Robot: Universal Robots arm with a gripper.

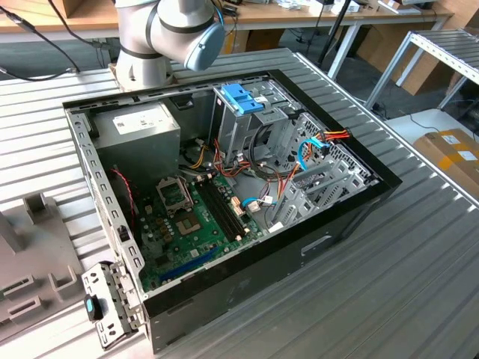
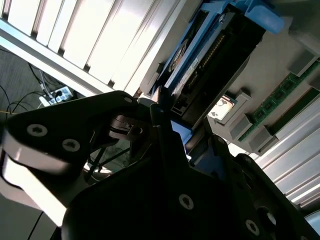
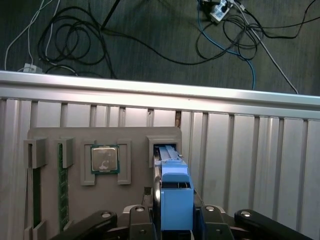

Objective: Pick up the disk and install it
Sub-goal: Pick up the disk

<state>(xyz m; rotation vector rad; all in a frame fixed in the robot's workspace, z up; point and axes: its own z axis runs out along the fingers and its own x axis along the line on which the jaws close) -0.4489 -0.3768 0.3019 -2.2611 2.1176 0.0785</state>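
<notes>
While the disk (image 3: 173, 192) stands on edge in a slot of the grey tray (image 3: 135, 136) on the ribbed worktop (image 3: 250, 150), its blue-framed end is clasped by the gripper (image 3: 175, 226), whose fingers (image 3: 212, 220) are closed against both its sides. A processor (image 3: 105, 159) is seated in the neighbouring pocket.

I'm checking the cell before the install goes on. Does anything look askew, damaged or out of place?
Nothing stands out. The disk stands straight on edge in its slot of the grey holder, the claw at it; the processor chip lies flat in its pocket nearby. The computer case lies open on the table.
</notes>
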